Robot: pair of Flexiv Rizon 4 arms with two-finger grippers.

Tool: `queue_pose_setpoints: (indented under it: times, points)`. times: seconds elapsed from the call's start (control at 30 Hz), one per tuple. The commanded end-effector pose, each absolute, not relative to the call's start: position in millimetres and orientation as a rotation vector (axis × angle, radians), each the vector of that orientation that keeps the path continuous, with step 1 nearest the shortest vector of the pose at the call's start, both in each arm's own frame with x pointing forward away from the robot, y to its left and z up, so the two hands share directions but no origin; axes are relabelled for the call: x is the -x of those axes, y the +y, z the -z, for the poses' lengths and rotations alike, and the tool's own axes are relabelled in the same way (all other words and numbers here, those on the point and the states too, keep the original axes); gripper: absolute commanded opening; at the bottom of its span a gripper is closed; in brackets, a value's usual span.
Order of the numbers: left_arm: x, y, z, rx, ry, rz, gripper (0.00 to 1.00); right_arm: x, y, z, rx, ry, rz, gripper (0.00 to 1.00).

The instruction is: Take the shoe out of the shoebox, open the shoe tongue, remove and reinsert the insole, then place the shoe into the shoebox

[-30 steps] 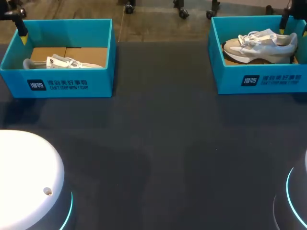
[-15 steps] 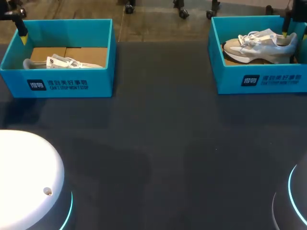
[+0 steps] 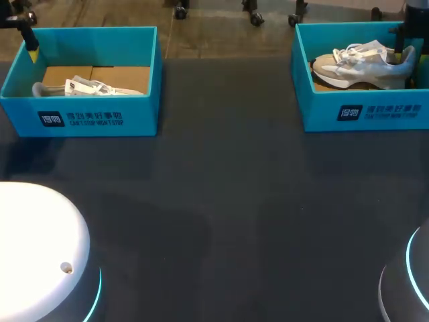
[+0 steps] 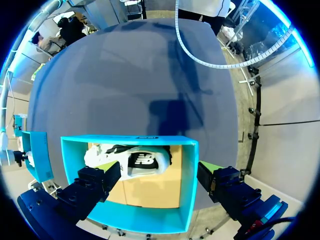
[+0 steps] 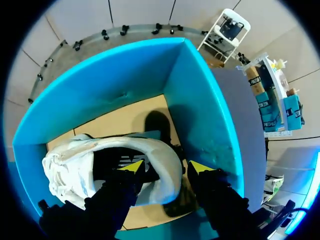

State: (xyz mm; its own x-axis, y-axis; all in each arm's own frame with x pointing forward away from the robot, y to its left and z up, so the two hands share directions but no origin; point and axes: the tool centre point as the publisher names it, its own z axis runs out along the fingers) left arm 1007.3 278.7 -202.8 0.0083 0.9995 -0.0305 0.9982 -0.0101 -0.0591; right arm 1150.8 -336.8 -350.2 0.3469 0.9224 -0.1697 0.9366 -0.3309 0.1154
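Dark, matte counter (image 3: 221, 201) carries two teal boxes: the left shoebox (image 3: 94, 121) toward 10 o'clock and the right shoebox (image 3: 362, 114) toward 2 o'clock, well apart. Each has a brown cardboard floor and one pale sneaker inside. The left shoe (image 3: 90, 87) lies low on its side against the near wall. The right shoe (image 3: 365, 66) sits upright, its toe toward 9 o'clock and its heel toward 3 o'clock, against the box's right wall.

The right end effector (image 5: 165, 166) is down inside the right shoebox at the heel. Its two fingers straddle the heel collar, one yellow tip in the dark mouth of the shoe and the other outside, between the heel and the teal wall. A sliver of gap shows at the outer finger, so it reads as released, not clenched.

The left end effector (image 4: 157, 169) hangs above the left shoebox, spread wide and holding nothing. One finger is over the box's interior near the left shoe and the other outside the side wall.
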Motion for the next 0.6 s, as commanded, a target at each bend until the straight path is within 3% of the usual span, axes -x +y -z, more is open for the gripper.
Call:
queue_pose_setpoints:
  times: [0.03,0.27,0.43,0.5,0.53,0.6]
  points:
    - [-1005,279,203,2.219,-2.196,-0.093,1.0,-1160,-343,363,-2.43,1.697,0.163,0.58]
    - [-1005,279,203,2.219,-2.196,-0.093,1.0,-1157,-350,369,-2.438,1.68,0.177,0.64]
    - [-1005,279,203,2.219,-2.196,-0.093,1.0,-1155,-350,378,-2.451,1.689,0.183,0.62]
    - [-1005,279,203,2.219,-2.196,-0.093,1.0,-1154,-350,380,-2.453,1.694,0.184,0.58]
    - [-1005,279,203,2.219,-2.196,-0.093,1.0,-1154,-350,381,-2.452,1.696,0.186,0.49]
    - [-1005,279,203,2.219,-2.196,-0.093,1.0,-1152,-351,385,-2.458,1.693,0.188,0.43]
